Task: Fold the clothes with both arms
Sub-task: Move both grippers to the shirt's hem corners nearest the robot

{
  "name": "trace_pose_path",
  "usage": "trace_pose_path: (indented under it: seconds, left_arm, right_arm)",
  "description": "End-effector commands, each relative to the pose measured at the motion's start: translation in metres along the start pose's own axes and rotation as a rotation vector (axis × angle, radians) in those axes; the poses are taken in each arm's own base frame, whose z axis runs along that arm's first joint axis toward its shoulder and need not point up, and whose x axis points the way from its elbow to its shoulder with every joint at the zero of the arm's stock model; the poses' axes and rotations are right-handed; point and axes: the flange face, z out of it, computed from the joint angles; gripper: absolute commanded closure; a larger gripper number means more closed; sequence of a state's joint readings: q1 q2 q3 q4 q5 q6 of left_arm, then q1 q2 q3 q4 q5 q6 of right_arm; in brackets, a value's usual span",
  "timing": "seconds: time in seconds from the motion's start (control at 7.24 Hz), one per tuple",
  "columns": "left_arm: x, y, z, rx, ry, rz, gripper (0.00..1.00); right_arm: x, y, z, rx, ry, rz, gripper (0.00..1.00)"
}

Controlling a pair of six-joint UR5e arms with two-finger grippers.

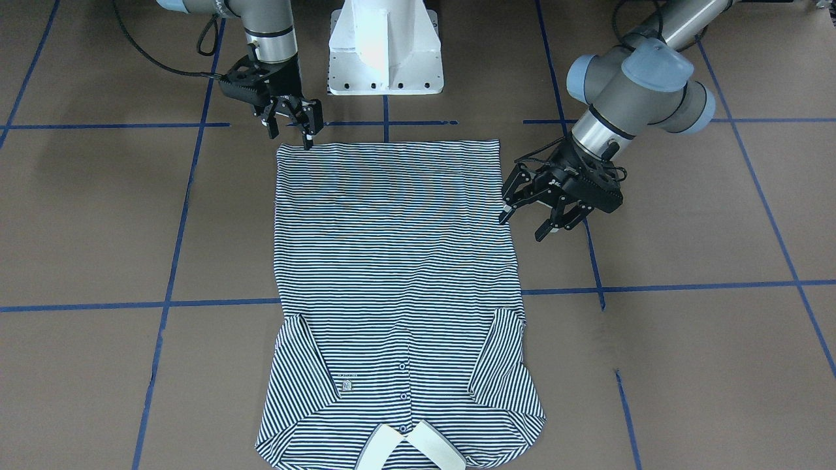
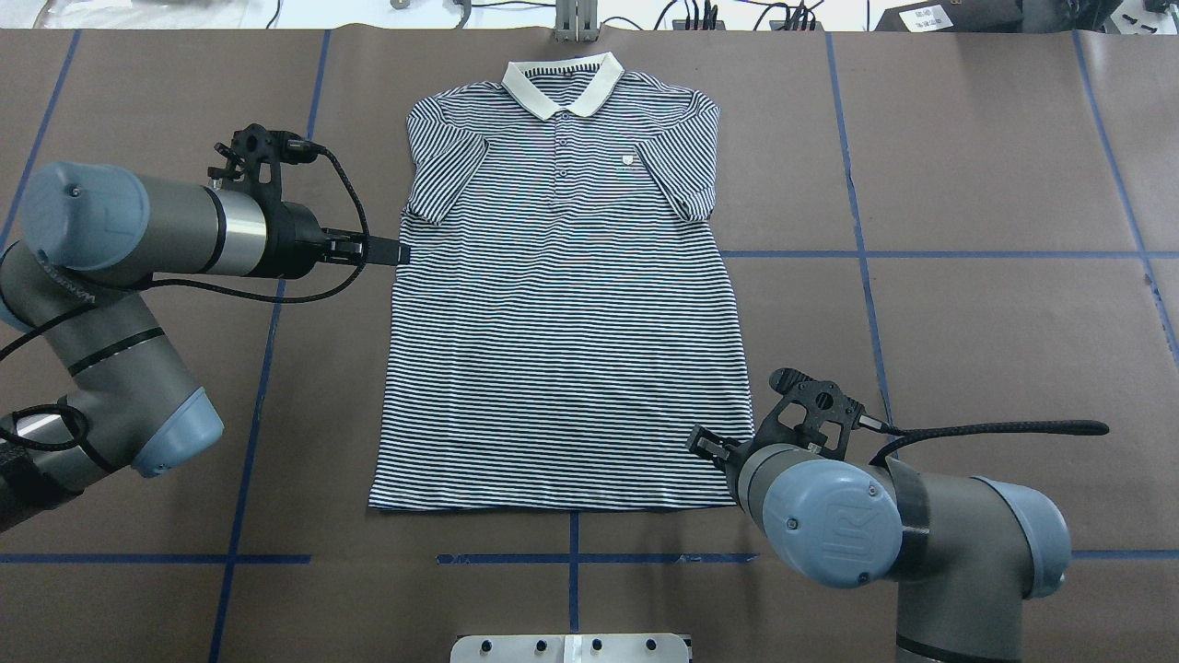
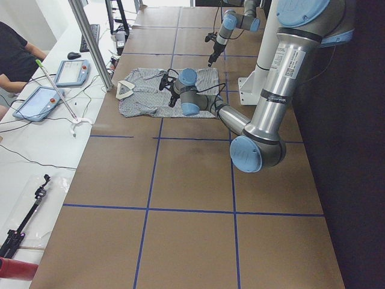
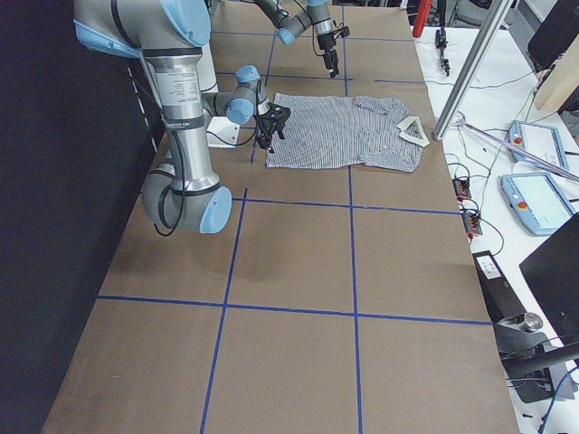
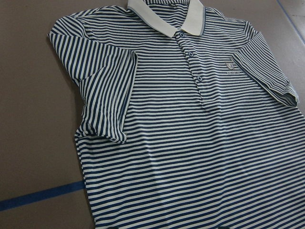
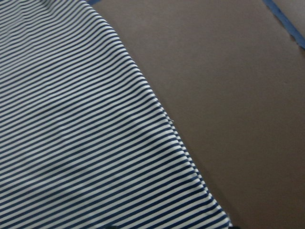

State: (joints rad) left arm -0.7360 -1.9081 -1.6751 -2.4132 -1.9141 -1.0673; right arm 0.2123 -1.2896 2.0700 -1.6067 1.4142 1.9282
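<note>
The striped shirt [image 2: 562, 322] lies flat on the brown table [image 2: 967, 138] with its front side up. Its cream collar [image 2: 562, 81] is at the far end, away from the robot, and its bottom edge is close to the robot. The left gripper [image 1: 526, 223] is well above the table, next to the long side edge of the shirt, on the robot's left, about halfway along it. Its two fingers are spread wide apart and there is nothing between them. One fingertip [image 1: 504, 215] is right above the cloth edge, but does not touch it. The right gripper [image 1: 289, 136] is at the bottom corner of the shirt on the robot's right. Its fingers are apart too, and it holds nothing. One fingertip [image 1: 308, 139] points down onto the very corner of the cloth but does not touch it, while the other finger is over bare table just beside the shirt
</note>
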Motion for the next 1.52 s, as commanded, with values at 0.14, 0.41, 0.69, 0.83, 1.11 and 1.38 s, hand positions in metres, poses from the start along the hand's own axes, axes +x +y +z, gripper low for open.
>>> trace_pose_path:
  seconds: [0.14, 0.41, 0.69, 0.83, 1.11, 1.38]
  left_arm:
    - [0.000, 0.001, 0.000, 0.001, -0.001, -0.020, 0.23]
    - [-0.001, 0.000, -0.001, 0.004, -0.002, -0.020, 0.23]
    - [-0.001, 0.000, -0.001, 0.004, -0.002, -0.020, 0.23]
    - [-0.002, 0.000, -0.001, 0.005, -0.004, -0.023, 0.23]
    - [0.009, -0.006, -0.012, 0.073, -0.021, -0.100, 0.24]
    - [0.018, 0.086, -0.064, -0.045, -0.050, -0.249, 0.26]
  right_arm:
    - [0.018, 0.018, 0.034, 0.000, 0.080, 0.018, 0.28]
    - [0.023, 0.022, 0.044, -0.001, 0.103, 0.016, 0.60]
    - [0.022, 0.024, 0.041, -0.017, 0.100, 0.023, 1.00]
    - [0.021, 0.023, 0.038, -0.024, 0.097, 0.024, 1.00]
    - [0.017, 0.020, 0.016, -0.066, 0.071, 0.035, 1.00]
    - [0.025, 0.017, 0.006, -0.076, 0.065, 0.035, 1.00]
